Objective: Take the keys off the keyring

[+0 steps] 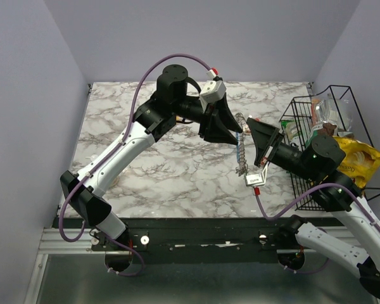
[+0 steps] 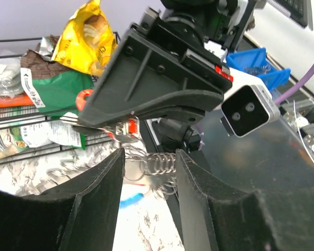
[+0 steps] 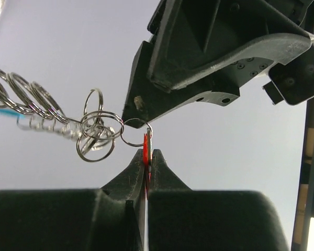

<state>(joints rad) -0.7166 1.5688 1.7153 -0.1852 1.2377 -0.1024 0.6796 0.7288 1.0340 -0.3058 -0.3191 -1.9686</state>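
Marble-patterned surface (image 1: 164,158), grey walls behind. Above its middle the left fingers (image 2: 102,198) stand apart, straddling the keyring (image 2: 159,163), a dangling chain of linked silver wire rings with a blue bit. The right fingers (image 3: 159,172) are clamped on a thin red-headed key (image 3: 145,142) at the chain's end. Step, likely: freeing that key. Next calls for the left to grip the small end ring, and the right to wind the key round its split.

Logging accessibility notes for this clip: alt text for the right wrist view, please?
The right gripper is shut on a thin red key seen edge-on, low in the middle. A chain of silver rings trails to the frame's left from the key, and the black left gripper hangs just above it against a pale wall.
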